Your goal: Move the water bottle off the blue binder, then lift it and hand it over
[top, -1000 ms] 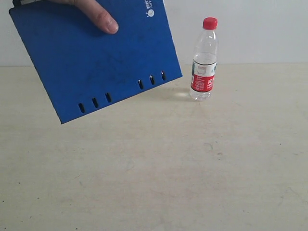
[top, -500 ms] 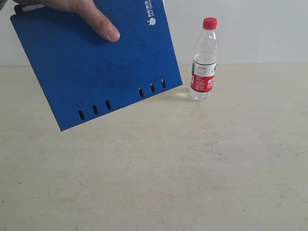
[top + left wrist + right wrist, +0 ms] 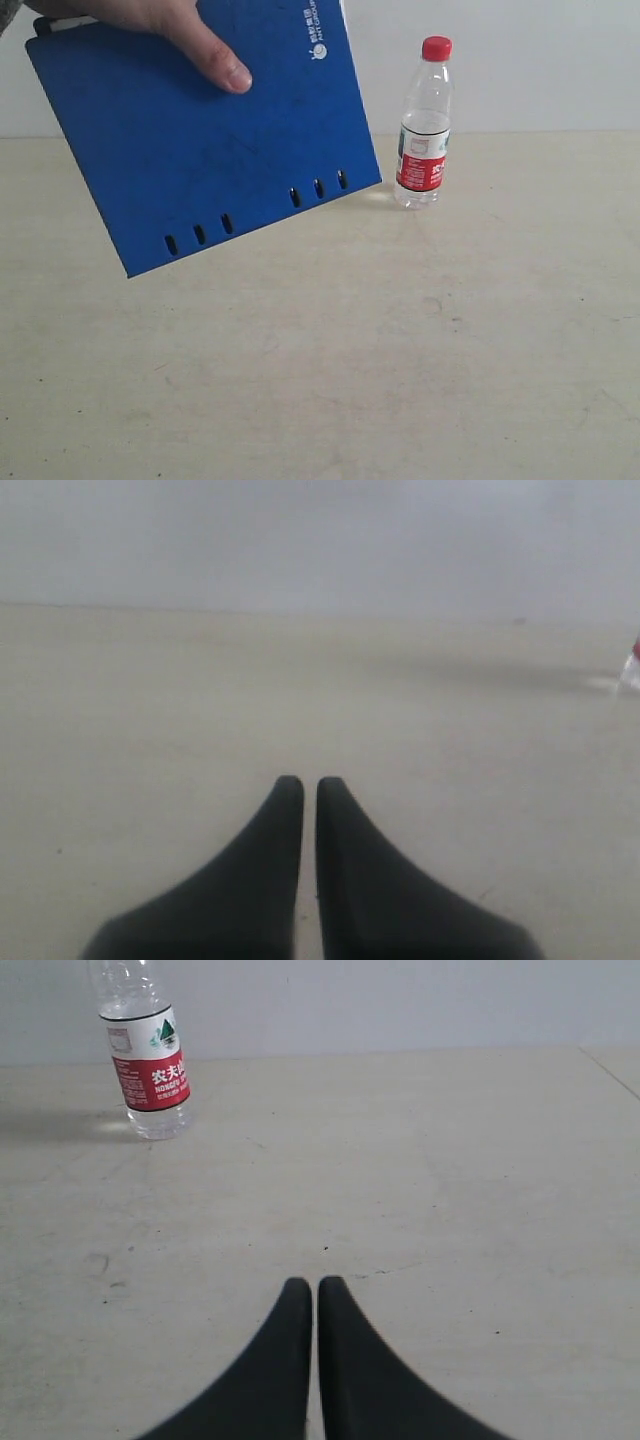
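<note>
The water bottle (image 3: 424, 122) stands upright on the beige table, red cap on top; it also shows in the right wrist view, water bottle (image 3: 148, 1060), and only as a sliver in the left wrist view, bottle (image 3: 632, 670). A human hand (image 3: 190, 35) holds the blue binder (image 3: 205, 135) tilted in the air left of the bottle, apart from it. Neither gripper appears in the exterior view. My left gripper (image 3: 310, 785) is shut with nothing in it, well above bare table. My right gripper (image 3: 316, 1286) is shut and empty too, well short of the bottle.
The beige table (image 3: 350, 350) spreads wide in front of the bottle and binder, with a pale wall (image 3: 540, 60) behind. The bottle casts a shadow beside it.
The hand has lowered the binder slightly and shifted it a little to the right. The bottle and my right gripper have stayed still, while my left gripper has dipped and turned a little.
</note>
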You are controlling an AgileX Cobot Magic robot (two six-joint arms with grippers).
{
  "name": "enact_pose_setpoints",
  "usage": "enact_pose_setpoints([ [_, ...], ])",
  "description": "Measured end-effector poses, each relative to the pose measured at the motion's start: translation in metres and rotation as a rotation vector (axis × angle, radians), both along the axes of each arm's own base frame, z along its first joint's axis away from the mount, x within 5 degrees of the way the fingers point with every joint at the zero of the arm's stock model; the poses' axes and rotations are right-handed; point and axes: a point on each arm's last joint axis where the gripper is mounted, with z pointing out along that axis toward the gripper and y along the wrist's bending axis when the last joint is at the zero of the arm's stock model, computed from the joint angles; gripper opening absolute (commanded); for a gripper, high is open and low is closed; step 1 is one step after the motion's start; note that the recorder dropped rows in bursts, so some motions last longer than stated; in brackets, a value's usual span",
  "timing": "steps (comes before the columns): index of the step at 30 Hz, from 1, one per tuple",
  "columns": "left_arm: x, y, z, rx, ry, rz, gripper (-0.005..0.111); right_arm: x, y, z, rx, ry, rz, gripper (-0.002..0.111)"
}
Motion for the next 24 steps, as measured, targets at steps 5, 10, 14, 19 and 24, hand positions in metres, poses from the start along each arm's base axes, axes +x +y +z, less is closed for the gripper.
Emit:
enact_pose_setpoints([
  [5,-0.0014,0.0017,-0.0050,0.100,0.062,-0.007,0.004,0.0000,0.0000,0.0000,0.000,0.000,0.000,0.000],
  [10,-0.0014,0.0021,-0.0051,0.128,0.066,-0.009,0.004,0.0000,0.0000,0.0000,0.000,0.000,0.000,0.000],
  [14,-0.0014,0.0021,-0.0051,0.128,0.066,-0.009,0.004,0.0000,0.0000,0.0000,0.004,0.000,-0.001,0.000],
  [19,-0.0014,0.0021,-0.0051,0.128,0.066,-0.009,0.004,0.0000,0.0000,0.0000,0.004,0.000,-0.001,0.000],
  [24,-0.0014,0.0021,-0.0051,0.128,0.066,-0.009,0.004,0.0000,0.0000,0.0000,0.004,0.000,-0.001,0.000],
])
